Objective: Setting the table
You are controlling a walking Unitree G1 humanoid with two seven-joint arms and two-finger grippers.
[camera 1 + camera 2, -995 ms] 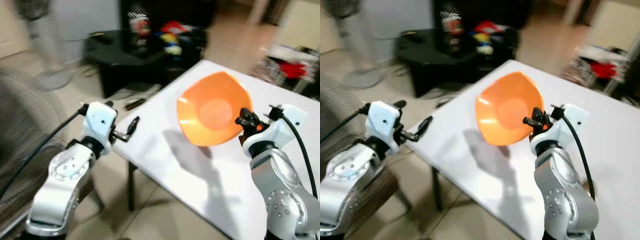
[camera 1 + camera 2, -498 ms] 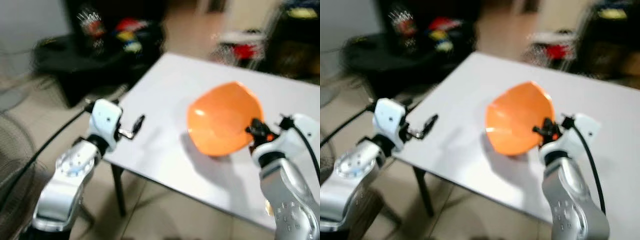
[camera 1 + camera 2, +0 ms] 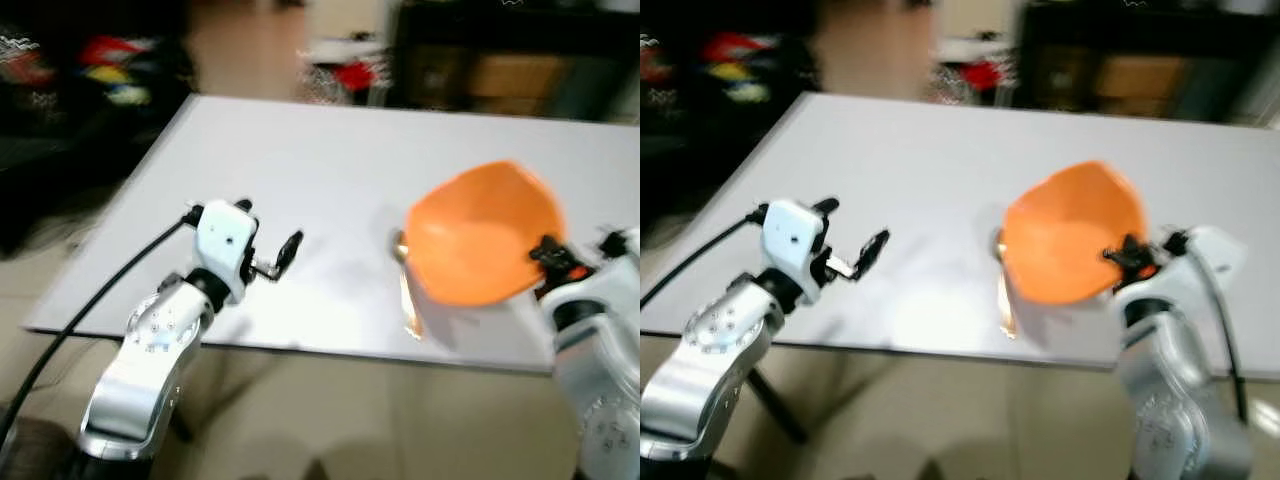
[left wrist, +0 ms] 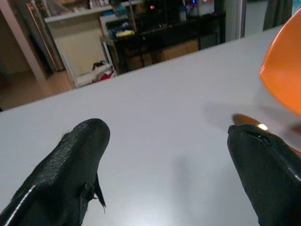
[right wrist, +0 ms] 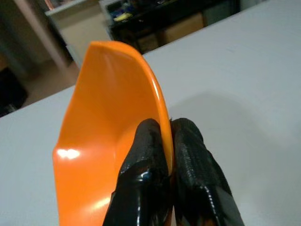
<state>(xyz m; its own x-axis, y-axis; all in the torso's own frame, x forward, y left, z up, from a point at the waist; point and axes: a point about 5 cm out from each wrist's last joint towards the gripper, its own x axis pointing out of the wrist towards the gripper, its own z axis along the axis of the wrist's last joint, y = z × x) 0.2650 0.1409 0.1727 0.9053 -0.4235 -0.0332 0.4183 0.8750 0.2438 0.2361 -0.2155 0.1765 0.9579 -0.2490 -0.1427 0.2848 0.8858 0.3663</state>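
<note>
**Orange bowl held above the white table**

Orange bowl (image 5: 108,127) is pinched at its rim between the two black fingers (image 5: 146,174) of the right gripper (image 3: 550,255), one finger inside the rim and one outside, pressed tight against the thin wall. The bowl is tilted on edge, its hollow facing toward the robot's left, and it is carried above the near right part of the white table (image 3: 330,170), casting a soft shadow on the tabletop below it. Just beside that shadow, on the table, lies a slim brownish utensil (image 3: 405,290) with a shiny end, pointing toward the near edge; blur keeps it from being told apart further.

The left gripper (image 3: 285,255) hovers over the near left part of the table with its fingers (image 4: 70,165) spread wide and nothing between them; from the left wrist camera the bare tabletop shows through the gap, with the bowl's edge and the utensil's end off to one side. It is well apart from the bowl.

Beyond the far edge of the table stands dark shelving (image 4: 169,33) holding assorted items, and blurred colourful clutter (image 3: 100,70) sits off the table's far left corner.
</note>
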